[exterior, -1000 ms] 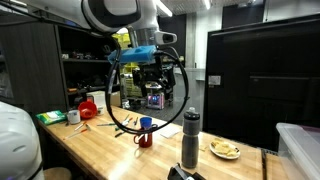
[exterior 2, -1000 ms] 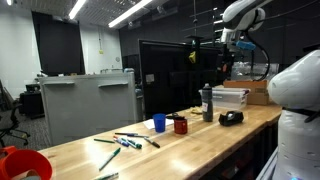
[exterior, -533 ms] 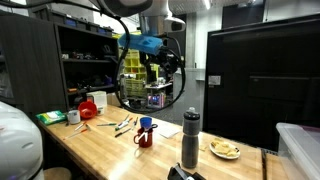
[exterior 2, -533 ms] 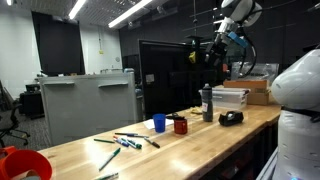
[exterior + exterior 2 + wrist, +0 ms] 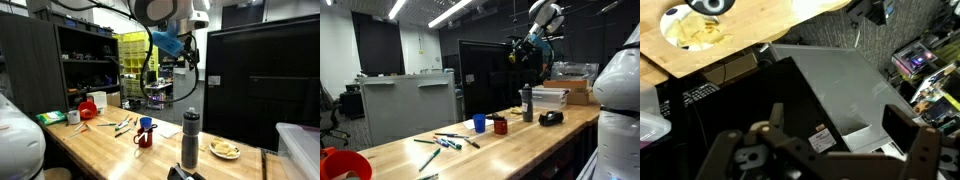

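Two fingers [image 5: 912, 140] of my pincer [image 5: 835, 114] stand wide apart, gripping nothing. I hang high above bottle [image 5: 191, 124] and plate [image 5: 224, 150].

No writing can be read anywhere: the small red-and-white sticker [image 5: 822, 139] on the black cabinet [image 5: 845, 90] in the wrist view is too blurred to make out, and the yellow bins [image 5: 132, 52] and the bottle [image 5: 191, 140] in an exterior view are too small to tell any label.

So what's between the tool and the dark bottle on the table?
Nothing but open air: in both exterior views the tool hangs well above the bottle, apart from it.
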Controlling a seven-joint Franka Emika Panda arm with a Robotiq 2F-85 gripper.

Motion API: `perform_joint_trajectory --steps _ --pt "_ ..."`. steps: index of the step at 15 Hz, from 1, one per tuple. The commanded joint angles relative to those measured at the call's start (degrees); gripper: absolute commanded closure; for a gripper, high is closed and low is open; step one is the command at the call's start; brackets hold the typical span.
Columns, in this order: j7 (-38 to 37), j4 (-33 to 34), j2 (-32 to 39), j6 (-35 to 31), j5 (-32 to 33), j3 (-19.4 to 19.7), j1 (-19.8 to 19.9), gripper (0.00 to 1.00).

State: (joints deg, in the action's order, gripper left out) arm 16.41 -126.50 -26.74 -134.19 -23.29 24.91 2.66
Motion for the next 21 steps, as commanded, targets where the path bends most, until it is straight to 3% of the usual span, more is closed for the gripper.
perform_joint_trajectory --steps 1,5,14,17,21 --pt "-3.68 4.50 6.57 -4.03 -0.38 -1.29 2.42 0.00" --pt "-6.54 4.00 7.63 -6.55 2.85 -3.29 5.53 0.00" --pt "-10.68 -3.38 0.05 -4.74 15.96 -7.38 11.88 0.00" --pt "-15.40 -2.41 0.89 0.11 20.12 -8.80 13.95 0.00" --pt "-19.22 0.93 4.40 2.53 20.12 -9.06 13.60 0.00"
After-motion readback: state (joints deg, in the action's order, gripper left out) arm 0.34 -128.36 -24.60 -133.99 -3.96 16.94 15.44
